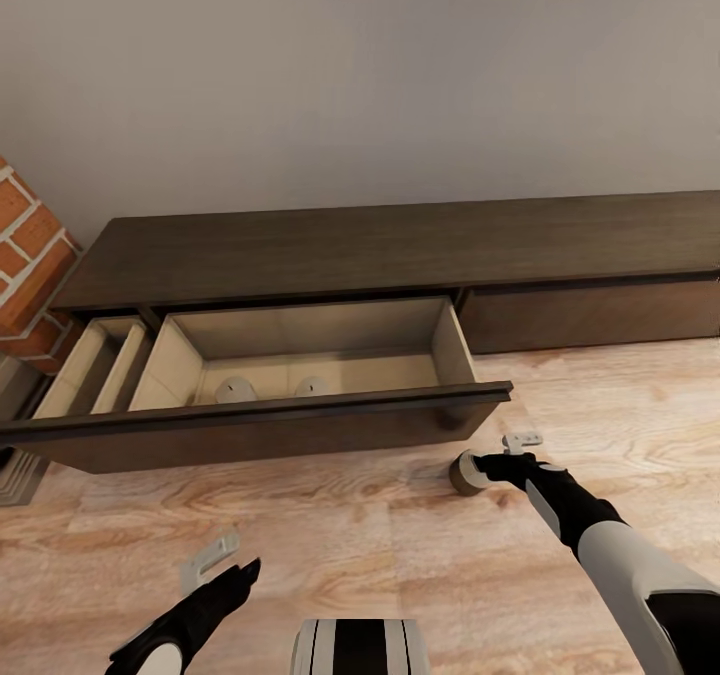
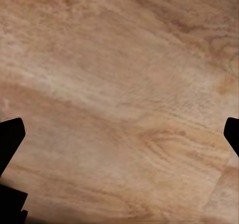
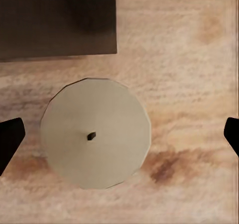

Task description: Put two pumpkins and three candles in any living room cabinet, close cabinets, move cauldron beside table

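Directly under my right gripper (image 3: 119, 134) sits a candle (image 3: 95, 133), seen end-on from my right wrist: a pale grey-olive disc with the small dark wick at its centre. It stands upright on the wooden floor (image 3: 189, 59), nearer one fingertip than the other. My fingers are spread wide with nothing between them yet, and I judge I am lined up above it for a top-down pick. From my head view that candle (image 1: 467, 473) rests on the floor just beside my right gripper (image 1: 510, 455), close to the corner of the cabinet (image 1: 400, 245) drawer front.

That drawer (image 1: 300, 355) stands pulled out ahead of me, presumably left open so I can drop things in; two pale rounded shapes (image 1: 237, 390) lie on its bottom, likely candles, though I cannot be sure. A second, narrower section of the same drawer (image 1: 95, 365) is open towards my left side.

My left gripper (image 1: 215, 565) hangs released over bare floor, idle and well apart from the candle.

No brand, label or writing is readable anywhere.
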